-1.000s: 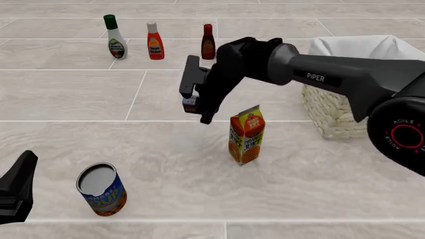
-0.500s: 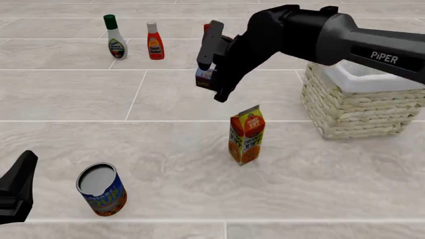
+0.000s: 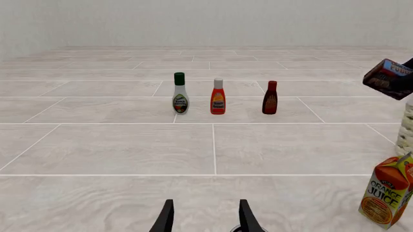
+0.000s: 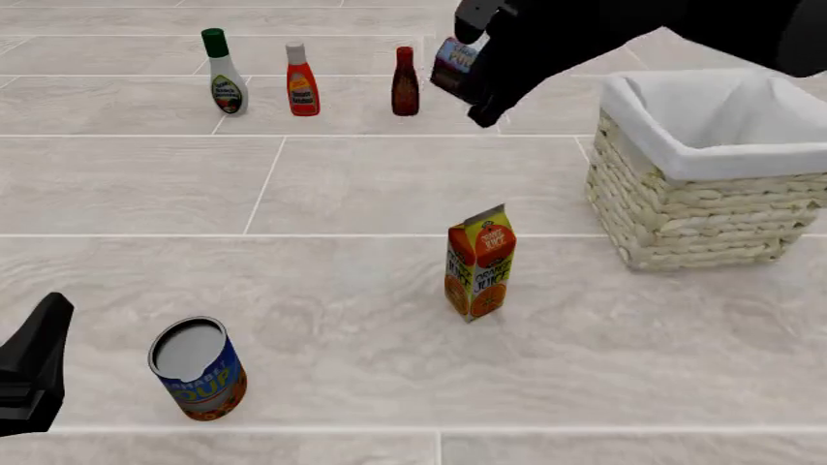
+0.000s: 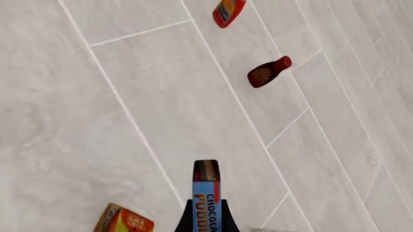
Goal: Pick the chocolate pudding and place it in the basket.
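The chocolate pudding (image 4: 452, 53), a small blue and brown box, hangs in the air, clamped in my right gripper (image 4: 474, 66). It is high above the table, near the dark bottle and to the left of the basket (image 4: 685, 208). The basket is cream wicker with a white cloth lining and has nothing in it. The right wrist view shows the pudding (image 5: 206, 193) edge-on between the fingers. The left wrist view shows it (image 3: 389, 76) at the far right. My left gripper (image 4: 37, 363) is open and empty at the near left; its fingers (image 3: 166, 220) are apart.
An orange juice carton (image 4: 479, 263) stands mid-table, left of the basket. A blue soup can (image 4: 197, 368) stands near my left gripper. Three bottles stand at the back: white-green (image 4: 227, 73), orange (image 4: 301, 79), dark red (image 4: 405, 82).
My right gripper has risen and moved right and farther back with the pudding, from beside the juice carton toward the basket. The left arm has not moved.
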`<state>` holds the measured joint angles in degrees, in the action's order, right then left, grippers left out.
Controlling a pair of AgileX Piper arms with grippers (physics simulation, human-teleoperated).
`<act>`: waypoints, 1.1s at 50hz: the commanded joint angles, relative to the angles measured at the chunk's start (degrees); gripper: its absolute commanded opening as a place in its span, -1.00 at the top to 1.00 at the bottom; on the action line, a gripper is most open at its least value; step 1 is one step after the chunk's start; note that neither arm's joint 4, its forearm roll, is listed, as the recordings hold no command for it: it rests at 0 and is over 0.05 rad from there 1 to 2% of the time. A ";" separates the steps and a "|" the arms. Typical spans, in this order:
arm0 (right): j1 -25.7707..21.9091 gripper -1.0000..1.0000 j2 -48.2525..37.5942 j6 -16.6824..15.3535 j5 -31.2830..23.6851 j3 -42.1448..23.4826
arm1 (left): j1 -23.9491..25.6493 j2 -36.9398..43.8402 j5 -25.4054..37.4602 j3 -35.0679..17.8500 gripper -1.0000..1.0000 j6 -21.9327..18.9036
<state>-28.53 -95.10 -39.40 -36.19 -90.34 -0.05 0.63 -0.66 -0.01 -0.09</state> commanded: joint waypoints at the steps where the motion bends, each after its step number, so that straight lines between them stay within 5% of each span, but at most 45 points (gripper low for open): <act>1: 3.92 1.00 6.02 3.79 0.33 0.17 | 0.02 -0.11 0.06 0.00 -1.00 -0.05; 10: 5.80 1.00 9.59 4.34 0.76 1.88 | 0.02 -0.10 0.06 0.00 -1.00 -0.05; 21: 9.88 1.00 11.99 10.83 -0.68 -2.73 | 0.02 -0.12 0.06 0.00 -1.00 -0.04; 55: 21.85 1.00 14.32 19.32 -6.82 -10.25 | 0.01 -0.12 0.06 0.00 -1.00 -0.03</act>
<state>-10.42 -80.93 -22.70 -41.35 -98.15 -0.05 0.63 -0.66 -0.01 -0.09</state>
